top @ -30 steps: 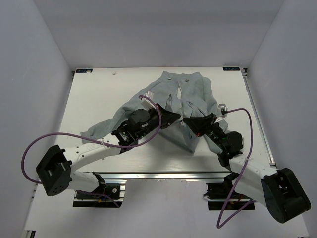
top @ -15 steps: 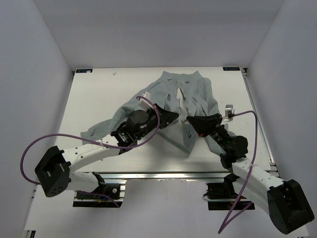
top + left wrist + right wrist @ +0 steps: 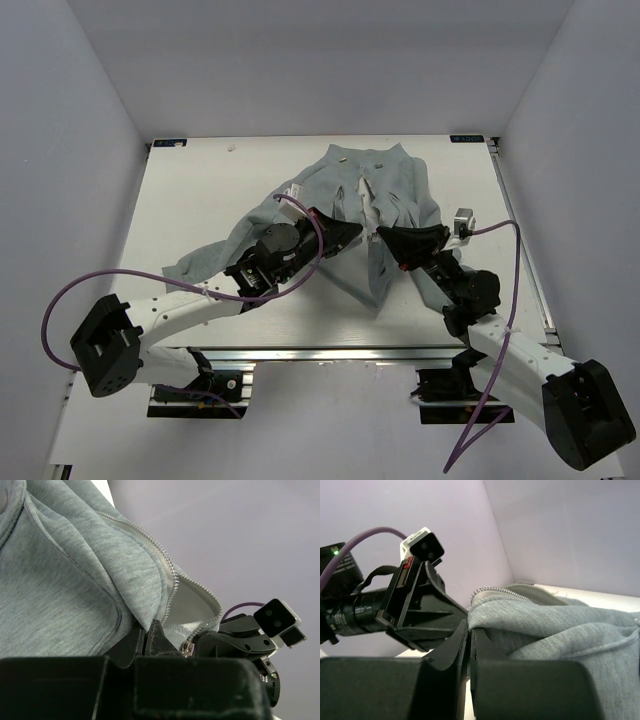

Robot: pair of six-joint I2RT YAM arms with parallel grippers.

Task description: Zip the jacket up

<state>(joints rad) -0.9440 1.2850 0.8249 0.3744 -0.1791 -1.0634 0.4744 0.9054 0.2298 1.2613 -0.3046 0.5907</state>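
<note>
Jacket (image 3: 390, 185) is lying unzipped on the table (image 3: 200, 190) as your left gripper (image 3: 352, 233) and right gripper (image 3: 384, 236) are pinching its front edges, jaws closed; corner labels (image 3: 168, 143) are showing writing too small to read.

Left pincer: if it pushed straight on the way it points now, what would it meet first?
The jacket fold pinched in the left pincer comes first. Just behind it, the right pincer faces it tip to tip and is likely the first hard contact. Depth between them is unclear.

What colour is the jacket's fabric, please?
The jacket is light grey, clearest in left wrist view.
</note>
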